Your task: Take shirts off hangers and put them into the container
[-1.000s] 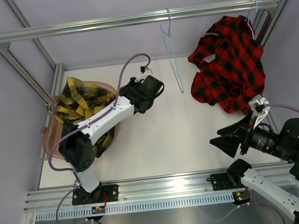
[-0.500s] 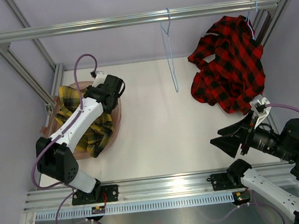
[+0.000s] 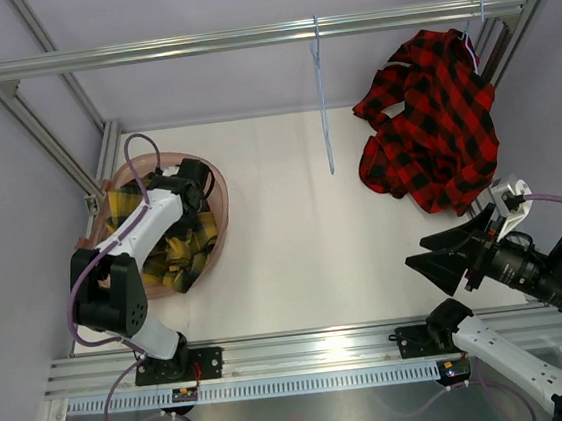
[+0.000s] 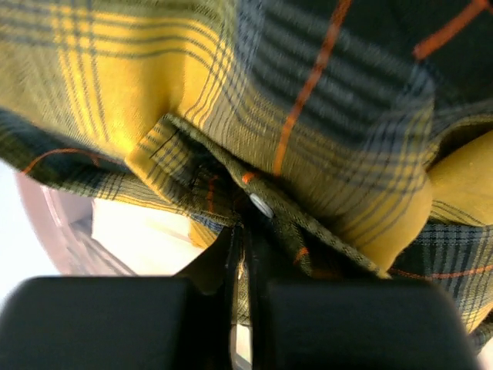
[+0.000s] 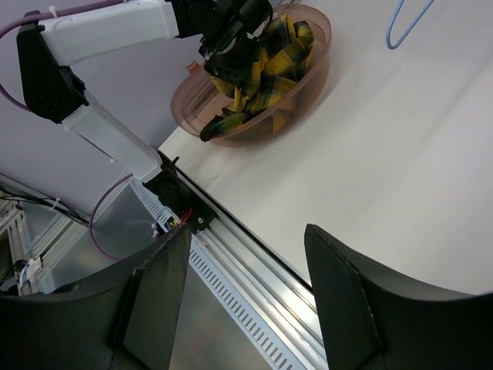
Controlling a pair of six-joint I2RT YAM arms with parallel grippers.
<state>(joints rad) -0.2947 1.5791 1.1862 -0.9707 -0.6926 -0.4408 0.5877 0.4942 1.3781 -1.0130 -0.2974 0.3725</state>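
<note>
Left gripper (image 4: 240,247) pinches yellow-and-black plaid flannel shirt (image 4: 154,100) inside translucent pinkish-brown oval plastic tub (image 3: 222,205). Depositing. Next: release, then hanging red-and-black plaid shirt (image 3: 434,134).

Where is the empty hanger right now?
In the top view, the empty hanger hangs from the back rail, near the middle, just left of the red shirt.

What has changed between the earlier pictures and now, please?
The left gripper, shut, swung leftward and down onto the yellow-and-black plaid shirt in the pinkish translucent plastic tub. The empty light-blue wire hanger swung to hang straight. The open right gripper shifted slightly. The red-and-black plaid shirt stayed hanging.
</note>
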